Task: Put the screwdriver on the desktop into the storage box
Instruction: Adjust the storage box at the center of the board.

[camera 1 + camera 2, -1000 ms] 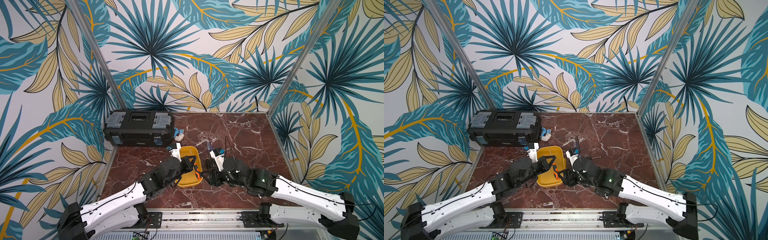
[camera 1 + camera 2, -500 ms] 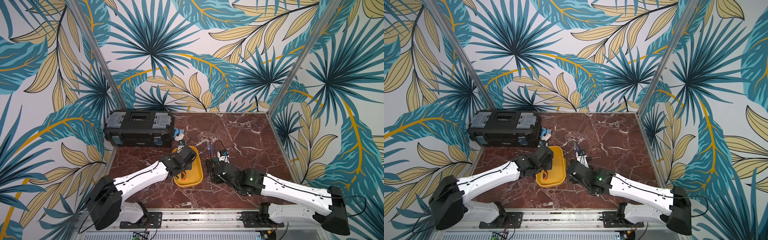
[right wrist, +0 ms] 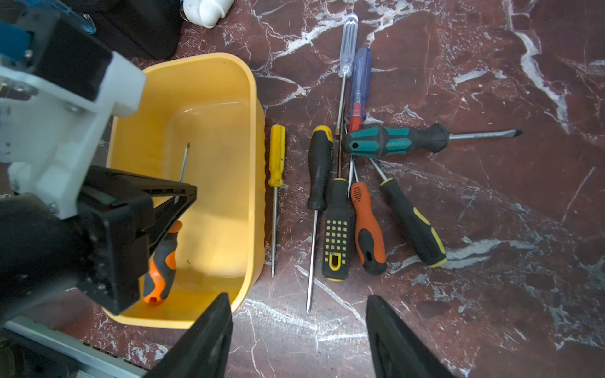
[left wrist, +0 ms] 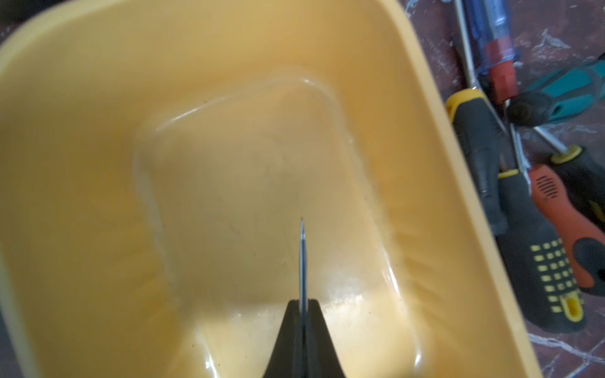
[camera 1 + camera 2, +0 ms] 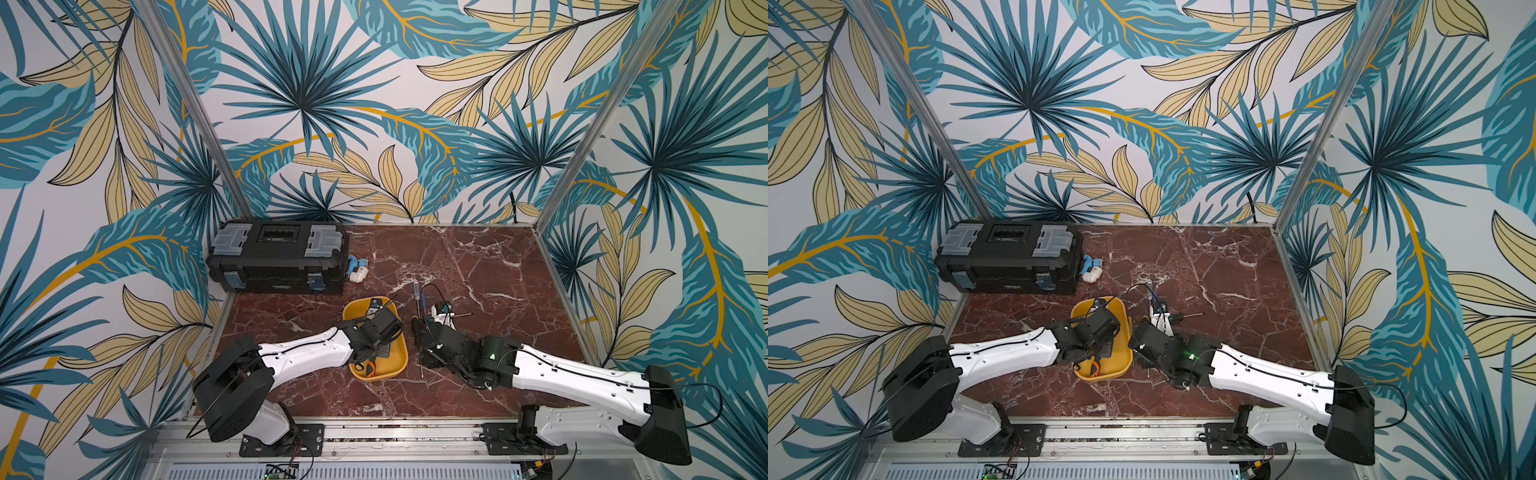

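Leaf-print walls point(image 5: 374, 104) enclose the red-brown marble desktop point(image 5: 478, 257). We log a black toolbox point(image 5: 278, 262) at upper left and the yellow storage box point(image 5: 399, 359) at lower centre. The left gripper point(image 4: 303, 302) is clamped on the steel shaft of the orange-grey screwdriver point(image 3: 162, 261) inside the box. Its long axis runs along the box, handle toward the frame bottom in both top views. The right gripper point(image 3: 294, 330) is spread and empty.

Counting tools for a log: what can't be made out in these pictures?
- Orange screwdriver: right wrist view, left pincer hides its mid-shaft; contact with the storage box floor unclear.
- Screwdriver pile: both top views, right arm covers most.
- Left wrist view: pile blurred, cut by an edge.
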Controlling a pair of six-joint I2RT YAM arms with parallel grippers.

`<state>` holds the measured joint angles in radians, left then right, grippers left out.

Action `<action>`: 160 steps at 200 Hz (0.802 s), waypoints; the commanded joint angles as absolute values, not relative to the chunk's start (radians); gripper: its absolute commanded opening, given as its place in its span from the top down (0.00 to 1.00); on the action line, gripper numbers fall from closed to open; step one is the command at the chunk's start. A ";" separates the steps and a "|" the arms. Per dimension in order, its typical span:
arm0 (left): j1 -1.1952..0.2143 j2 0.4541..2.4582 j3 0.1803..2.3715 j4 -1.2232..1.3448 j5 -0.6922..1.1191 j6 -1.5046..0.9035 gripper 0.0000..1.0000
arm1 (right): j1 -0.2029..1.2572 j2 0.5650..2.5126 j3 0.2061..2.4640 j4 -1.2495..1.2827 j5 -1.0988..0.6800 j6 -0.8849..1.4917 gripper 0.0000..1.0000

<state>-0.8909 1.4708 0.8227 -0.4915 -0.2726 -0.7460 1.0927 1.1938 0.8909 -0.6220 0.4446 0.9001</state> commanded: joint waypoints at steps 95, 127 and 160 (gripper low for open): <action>-0.765 1.429 0.786 -0.460 -0.301 -0.754 1.00 | 1.088 1.175 0.861 -0.603 0.411 0.919 0.33; -0.738 1.531 0.854 -0.515 -0.311 -0.748 1.00 | 1.082 1.163 0.852 -0.606 0.407 0.919 0.33; -0.739 1.538 0.841 -0.483 -0.315 -0.750 1.00 | 1.077 1.149 0.835 -0.607 0.407 0.923 0.33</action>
